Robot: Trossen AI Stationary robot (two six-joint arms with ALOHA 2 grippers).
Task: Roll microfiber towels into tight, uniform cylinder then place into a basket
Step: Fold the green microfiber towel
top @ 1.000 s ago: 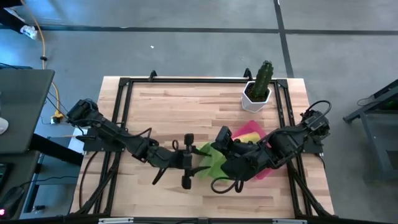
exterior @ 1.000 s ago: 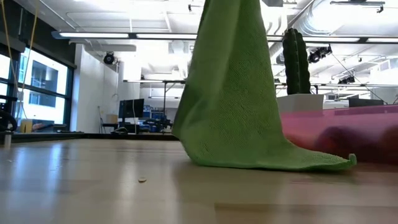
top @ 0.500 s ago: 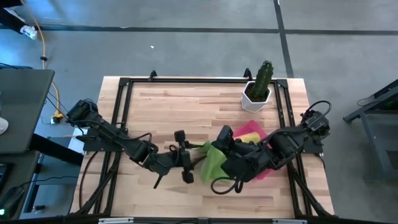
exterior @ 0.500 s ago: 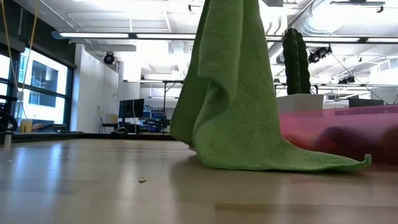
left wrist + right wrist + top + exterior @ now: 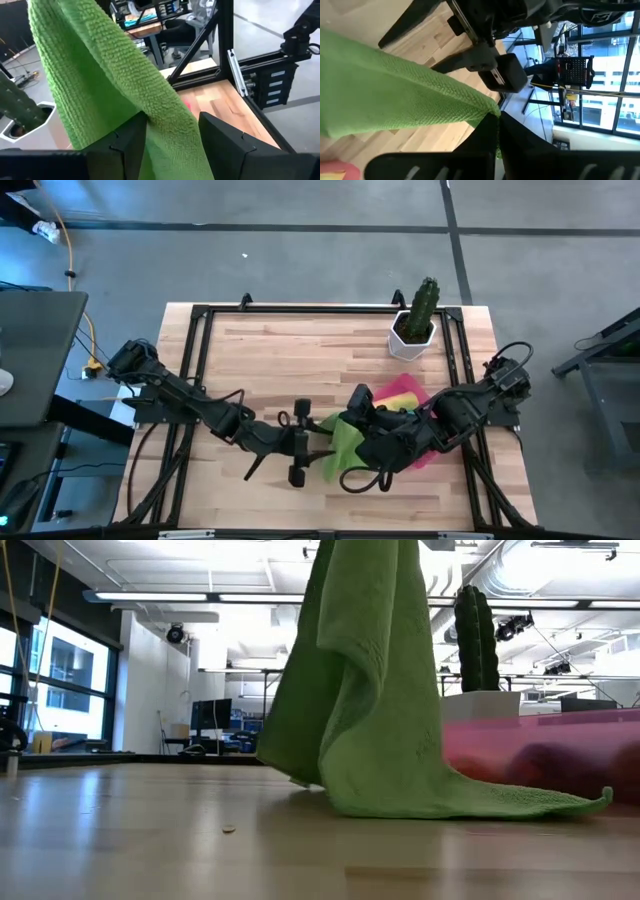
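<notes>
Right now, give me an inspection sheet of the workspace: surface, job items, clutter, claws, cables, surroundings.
Surface: wooden table, inside a black frame.
Job's things: lime green towel hangs from above, lower edge draped on the table; pink-red basket beside it, with a yellow towel in it.
Clutter: white pot with cactus at the far right corner.
Claws: right claw shut on the lime green towel's corner; left claw open, its fingers either side of the cloth.
Cables: yellow cable on the floor, left of the table.
Surroundings: grey floor; open room with ceiling lights, windows and desks behind.
</notes>
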